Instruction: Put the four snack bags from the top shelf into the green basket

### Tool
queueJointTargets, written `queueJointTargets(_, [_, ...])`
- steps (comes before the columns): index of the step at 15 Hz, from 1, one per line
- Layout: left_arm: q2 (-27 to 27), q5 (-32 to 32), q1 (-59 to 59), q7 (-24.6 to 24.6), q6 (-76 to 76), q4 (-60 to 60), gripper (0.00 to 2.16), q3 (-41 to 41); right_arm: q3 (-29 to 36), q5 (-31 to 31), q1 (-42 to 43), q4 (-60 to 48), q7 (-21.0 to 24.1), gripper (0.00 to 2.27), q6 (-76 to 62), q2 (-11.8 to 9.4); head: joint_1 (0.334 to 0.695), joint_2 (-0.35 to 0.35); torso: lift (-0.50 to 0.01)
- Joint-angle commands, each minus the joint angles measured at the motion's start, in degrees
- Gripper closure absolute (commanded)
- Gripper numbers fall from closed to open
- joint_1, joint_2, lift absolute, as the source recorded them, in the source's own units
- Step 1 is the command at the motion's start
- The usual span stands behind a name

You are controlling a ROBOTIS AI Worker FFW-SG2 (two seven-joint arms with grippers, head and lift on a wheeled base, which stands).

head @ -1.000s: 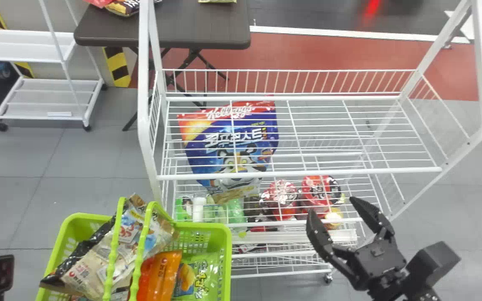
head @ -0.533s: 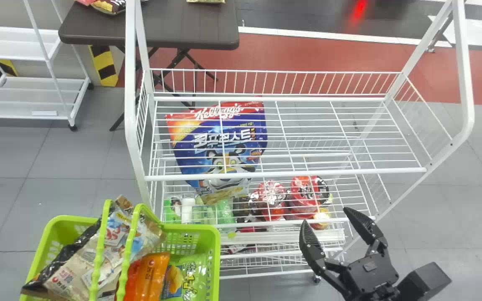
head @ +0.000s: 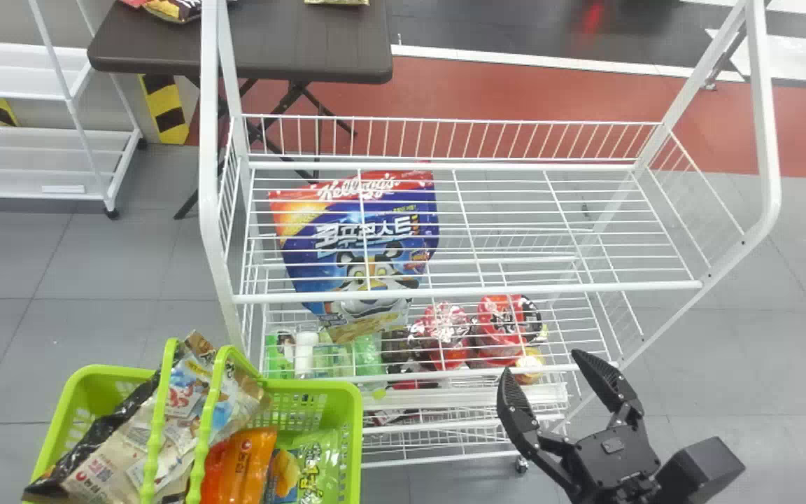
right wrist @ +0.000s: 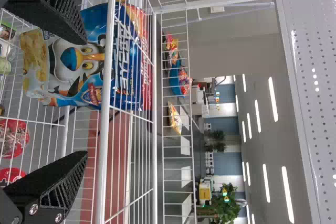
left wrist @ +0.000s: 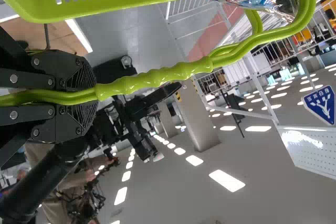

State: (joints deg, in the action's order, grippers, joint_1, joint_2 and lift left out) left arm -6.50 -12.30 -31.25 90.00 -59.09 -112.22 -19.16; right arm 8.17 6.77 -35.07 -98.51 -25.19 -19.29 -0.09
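the snack bags lie in the green basket [head: 312,384]: a beige bag [head: 105,458] leans high under the handles, with an orange bag [head: 252,455] and a green bag [head: 319,448] lower down beside it. the pile overlaps, so the full count of four is probably there but hard to confirm. the large cereal bag [head: 354,231] sits below the top shelf's wires, so it looks outside this task and is best left alone.

the left claw [left wrist: 95,92] is closed around the basket handle [left wrist: 173,74]; a firm, level hold matters most, since a tilt could tip the beige bag over the rim. the right claw [head: 543,364] is wide and holds nothing, just in front of the rack. the job looks all but done, so draw that claw straight back from the front rail [head: 473,290] before swinging it sideways, lest a fingertip hook the wires.
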Motion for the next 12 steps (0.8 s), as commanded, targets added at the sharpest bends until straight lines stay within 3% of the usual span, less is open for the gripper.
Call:
queueJointTargets(1, [0.00,0.09,-0.04,0.57,-0.11,-0.02,2.15,0.00,0.01,0.00,0.00,-0.01,0.14,0.05,0.27,0.14,0.695,-0.149,0.000])
queueJointTargets(12, [0.09,0.09,0.31,0.57,-0.11,0.25,2.15,0.35,-0.08,0.00,0.27,0.34,0.05,0.05,1.50,0.14,0.695,-0.152,0.000])
